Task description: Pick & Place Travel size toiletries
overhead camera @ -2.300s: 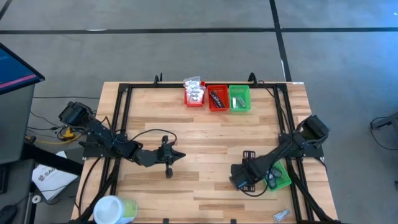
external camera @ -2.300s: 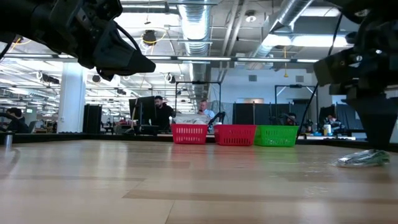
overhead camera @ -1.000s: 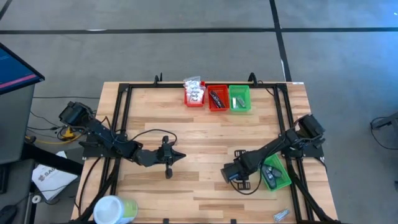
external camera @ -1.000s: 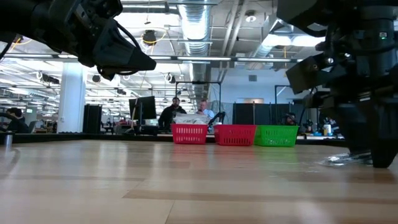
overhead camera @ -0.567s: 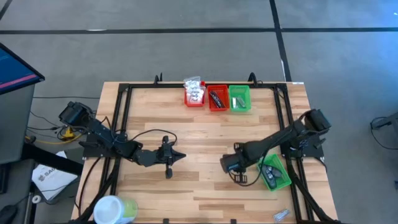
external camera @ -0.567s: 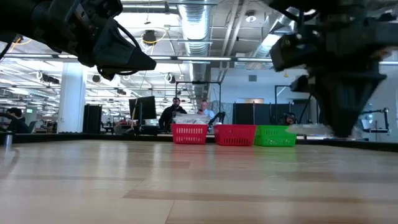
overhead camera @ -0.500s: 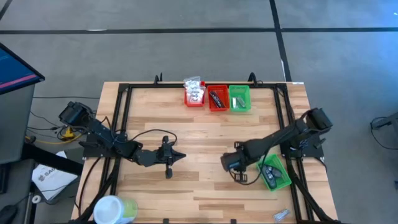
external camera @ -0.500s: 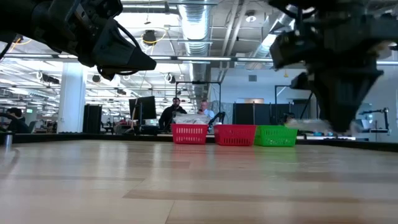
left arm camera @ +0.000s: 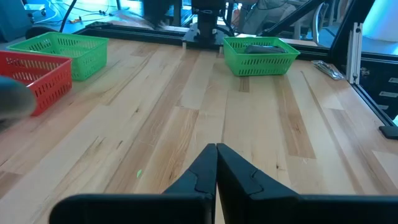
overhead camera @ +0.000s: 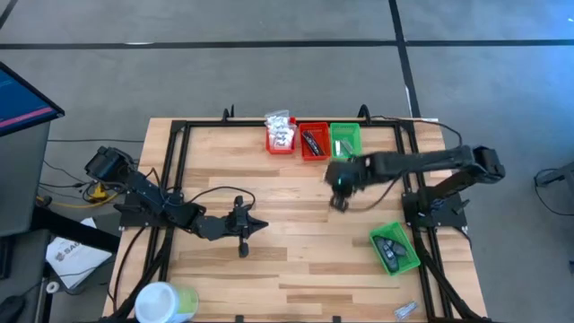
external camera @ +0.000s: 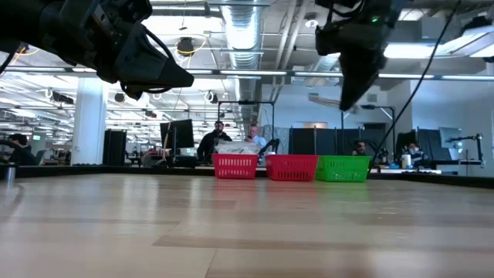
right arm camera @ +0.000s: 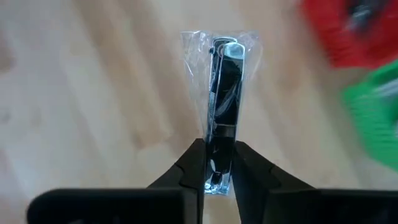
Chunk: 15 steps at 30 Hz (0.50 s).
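A slim dark stick in a clear plastic wrapper [right arm camera: 222, 87] is pinched between the fingers of the right hand [right arm camera: 214, 163], its wrapped end projecting past the fingertips over bare wood. In the high view the right hand [overhead camera: 340, 184] sits right of centre in the frame, just below the green bin of the upper row, with its arm stretching in from the right edge.

Bins, four in all: three stand in a row at the upper edge of the worktop [overhead camera: 287, 193], namely a red bin [overhead camera: 281, 136] heaped with white crinkly packets [overhead camera: 282, 128], a second red bin [overhead camera: 313, 141] holding dark sticks, and a green bin [overhead camera: 345, 143] with a pale item inside; a fourth, green bin [overhead camera: 395, 250] lies apart in the lower right of the frame with dark items in it. One small silvery sachet [overhead camera: 405, 310] lies near the worktop's lower right corner. One big white-and-green tub [overhead camera: 164, 301] sits at the lower left corner.

The left hand [overhead camera: 244, 224], fingers pressed together [left arm camera: 216, 168], rests left of centre, its arm entering from the left edge. Open room: the middle of the worktop between the two hands and the band below the red bins is bare wood. A black frame rail [overhead camera: 175, 161] runs inside the left, right and upper edges. In the low view, people [external camera: 212, 143] sit beyond the far edge
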### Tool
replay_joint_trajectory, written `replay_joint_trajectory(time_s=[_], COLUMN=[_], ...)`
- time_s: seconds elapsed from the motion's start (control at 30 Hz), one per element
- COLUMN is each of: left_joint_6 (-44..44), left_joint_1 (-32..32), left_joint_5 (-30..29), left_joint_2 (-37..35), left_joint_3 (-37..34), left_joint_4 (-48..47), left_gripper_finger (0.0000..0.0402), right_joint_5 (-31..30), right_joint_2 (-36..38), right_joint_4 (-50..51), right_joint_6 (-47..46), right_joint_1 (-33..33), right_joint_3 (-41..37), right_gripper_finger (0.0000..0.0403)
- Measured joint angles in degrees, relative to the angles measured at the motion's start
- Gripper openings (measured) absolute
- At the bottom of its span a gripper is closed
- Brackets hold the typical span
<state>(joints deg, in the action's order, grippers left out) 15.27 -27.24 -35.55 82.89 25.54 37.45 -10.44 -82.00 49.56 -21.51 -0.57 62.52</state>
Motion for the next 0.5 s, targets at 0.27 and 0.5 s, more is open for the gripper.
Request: replay_joint_trajectory(time_s=[0.27,0.5], left_joint_6=[0.0,0.0], left_joint_1=[0.0,0.0], left_joint_5=[1.05,1.44], left_joint_2=[0.0,0.0], left_joint_3=[0.0,0.0], left_joint_4=[0.0,0.0], left_gripper_finger=[0.0001,0.0001], right_joint_5=[0.29,1.82], right_joint_2=[1.23,-3.9], right_joint_4=[-2.35,-3.45], right_joint_6=[2.05,2.05], right_joint_1=[19.0,33.19], right_joint_3=[0.04,0.04], right_gripper_finger=[0.0048,0.0048])
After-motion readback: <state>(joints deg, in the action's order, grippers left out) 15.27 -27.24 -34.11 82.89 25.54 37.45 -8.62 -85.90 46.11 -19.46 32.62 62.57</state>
